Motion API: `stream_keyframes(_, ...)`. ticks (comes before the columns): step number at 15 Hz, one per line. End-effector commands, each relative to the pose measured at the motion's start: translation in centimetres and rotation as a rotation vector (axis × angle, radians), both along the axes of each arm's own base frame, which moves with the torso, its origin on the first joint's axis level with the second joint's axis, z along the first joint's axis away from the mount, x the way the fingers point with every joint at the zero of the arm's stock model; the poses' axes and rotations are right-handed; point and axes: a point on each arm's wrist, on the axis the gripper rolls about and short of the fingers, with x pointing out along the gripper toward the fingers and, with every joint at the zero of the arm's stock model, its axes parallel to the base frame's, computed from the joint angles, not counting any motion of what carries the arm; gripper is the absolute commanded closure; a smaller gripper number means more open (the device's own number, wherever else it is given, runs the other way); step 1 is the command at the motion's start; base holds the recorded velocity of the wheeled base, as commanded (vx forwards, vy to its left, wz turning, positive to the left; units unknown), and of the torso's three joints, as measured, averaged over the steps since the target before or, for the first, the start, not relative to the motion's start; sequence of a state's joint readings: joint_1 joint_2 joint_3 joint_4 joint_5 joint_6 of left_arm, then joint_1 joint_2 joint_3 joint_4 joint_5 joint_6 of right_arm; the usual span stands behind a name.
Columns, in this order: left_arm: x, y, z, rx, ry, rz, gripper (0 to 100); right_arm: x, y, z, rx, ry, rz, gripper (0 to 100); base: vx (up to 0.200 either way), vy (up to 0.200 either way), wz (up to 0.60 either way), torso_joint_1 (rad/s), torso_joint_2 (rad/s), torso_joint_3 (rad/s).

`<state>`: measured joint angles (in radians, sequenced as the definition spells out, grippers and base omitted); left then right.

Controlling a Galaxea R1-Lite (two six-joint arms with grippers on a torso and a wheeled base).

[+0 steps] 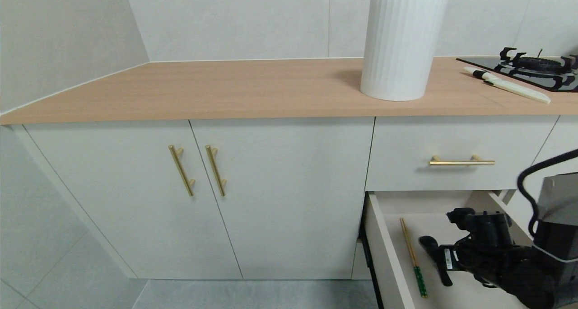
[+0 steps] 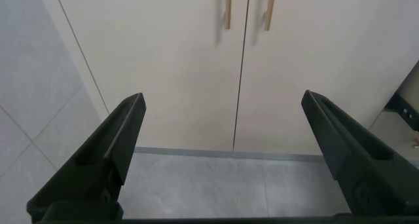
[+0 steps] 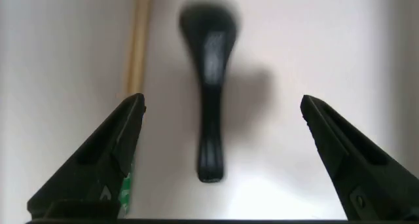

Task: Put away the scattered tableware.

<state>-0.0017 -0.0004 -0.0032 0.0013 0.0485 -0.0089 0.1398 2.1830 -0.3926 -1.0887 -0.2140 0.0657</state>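
A black spoon (image 1: 431, 252) lies on the floor of the open lower drawer (image 1: 384, 236), beside a pair of wooden chopsticks (image 1: 412, 255) with green ends. My right gripper (image 1: 469, 248) hangs over the drawer. In the right wrist view it (image 3: 222, 106) is open, with the spoon (image 3: 209, 86) lying below between the fingers and the chopsticks (image 3: 137, 47) to one side. A cream knife (image 1: 508, 85) with a dark band rests on the wooden counter by the stove. My left gripper (image 2: 222, 103) is open and holds nothing, facing the cabinet doors low above the floor.
A tall white ribbed container (image 1: 402, 44) stands on the counter (image 1: 226, 90). A black gas hob (image 1: 537, 67) sits at the far right. The upper drawer (image 1: 460, 153) is closed, as are the two cabinet doors (image 1: 198, 169) with gold handles.
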Motion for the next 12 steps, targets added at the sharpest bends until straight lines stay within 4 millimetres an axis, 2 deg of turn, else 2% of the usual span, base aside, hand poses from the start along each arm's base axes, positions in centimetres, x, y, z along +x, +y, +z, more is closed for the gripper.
stream_keyframes(1, 0.0, 0.0, 0.0, 0.000, 0.001, -0.001, 0, -3.8, -0.7, 7.3, 0.023, -0.195, -0.004, 0, 0.000, 0.000, 0.00, 0.000, 0.00, 0.000)
stream_keyframes(4, 0.0, 0.0, 0.0, 0.000, -0.001, 0.001, 0, -6.6, -1.0, 13.2, 0.031, -0.240, 0.000, 0, 0.000, 0.000, 0.00, 0.000, 0.00, 0.000)
stream_keyframes(5, 0.0, 0.0, 0.0, 0.000, 0.001, 0.001, 0, -6.8, -1.1, 14.2, 0.034, -0.229, 0.002, 0, 0.000, 0.000, 0.00, 0.000, 0.00, 0.000)
stream_keyframes(6, 0.0, 0.0, 0.0, 0.000, 0.001, 0.001, 0, -8.3, -1.2, 16.3, 0.067, -0.168, 0.026, 0, 0.000, 0.000, 0.00, 0.000, 0.00, 0.000)
stream_keyframes(7, 0.0, 0.0, 0.0, 0.000, 0.002, 0.001, 0, -10.0, -1.2, 17.7, 0.121, -0.115, 0.088, 0, 0.000, 0.000, 0.00, 0.000, 0.00, 0.000)
stream_keyframes(9, 0.0, 0.0, 0.0, 0.000, 0.001, 0.001, 0, -12.6, -1.3, 18.4, 0.177, -0.030, 0.163, 0, 0.000, 0.000, 0.00, 0.000, 0.00, 0.000)
stream_keyframes(12, 0.0, 0.0, 0.0, 0.000, 0.001, 0.001, 0, -15.1, -1.4, 16.8, 0.173, 0.072, 0.182, 0, 0.000, 0.000, 0.00, 0.000, 0.00, 0.000)
